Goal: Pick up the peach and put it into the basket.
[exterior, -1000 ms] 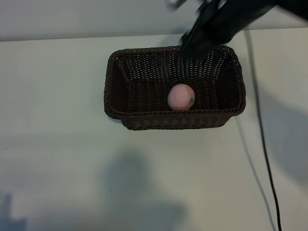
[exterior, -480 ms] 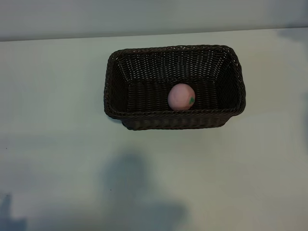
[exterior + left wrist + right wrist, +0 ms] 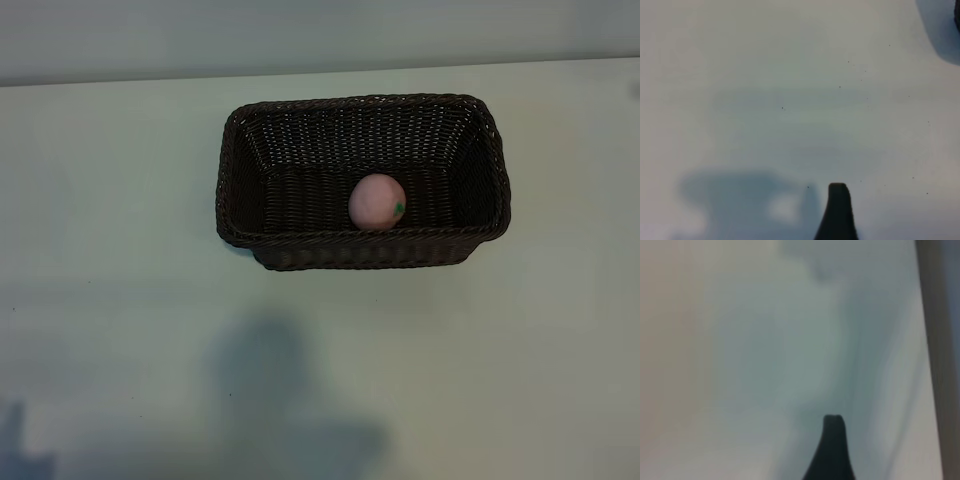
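The peach (image 3: 377, 201) lies inside my wicker basket (image 3: 240, 170). My left gripper (image 3: 838, 210) hangs wide above bare table (image 3: 120, 300); my right gripper's (image 3: 832, 447) spread I cannot tell.

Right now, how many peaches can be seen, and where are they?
1. The peach lies inside the basket, toward its near wall and right of centre. The basket's near wall could hide a small strip of the floor, so nothing more can be confirmed there.

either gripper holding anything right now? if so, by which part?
Nothing held. The peach lies loose in the basket; each wrist view shows only bare table.
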